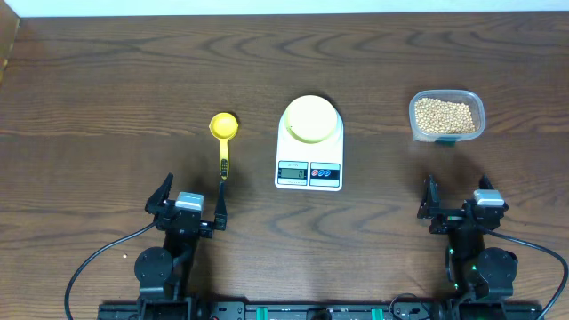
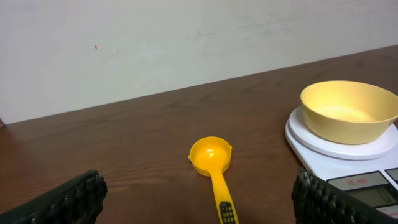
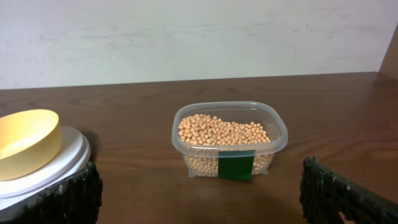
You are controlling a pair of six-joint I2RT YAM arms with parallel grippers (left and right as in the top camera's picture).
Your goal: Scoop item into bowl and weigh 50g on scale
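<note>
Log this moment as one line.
left gripper open | right gripper open | scoop on table | empty bowl on scale | beans in container

You see a dark brown table point(image 1: 107, 98) with wood grain. The bowl point(image 1: 311, 118) is pale yellow, the scale point(image 1: 308, 153) white with a grey display point(image 1: 292, 169). The scoop point(image 1: 223, 124) is bright yellow with black marks on its handle point(image 2: 224, 202). The beans point(image 1: 442, 114) are tan, their container point(image 3: 277, 121) clear with a dark green label point(image 3: 236, 167).

Nothing reads clearly. The scale point(image 2: 323, 149), right of the yellow scoop point(image 2: 211, 155), carries a short line of dark print above its display point(image 2: 376, 194), too blurred to make out. Black marks on the scoop's handle are illegible. The green label point(image 3: 236, 167) on the container point(image 3: 281, 134) shows no legible print.
</note>
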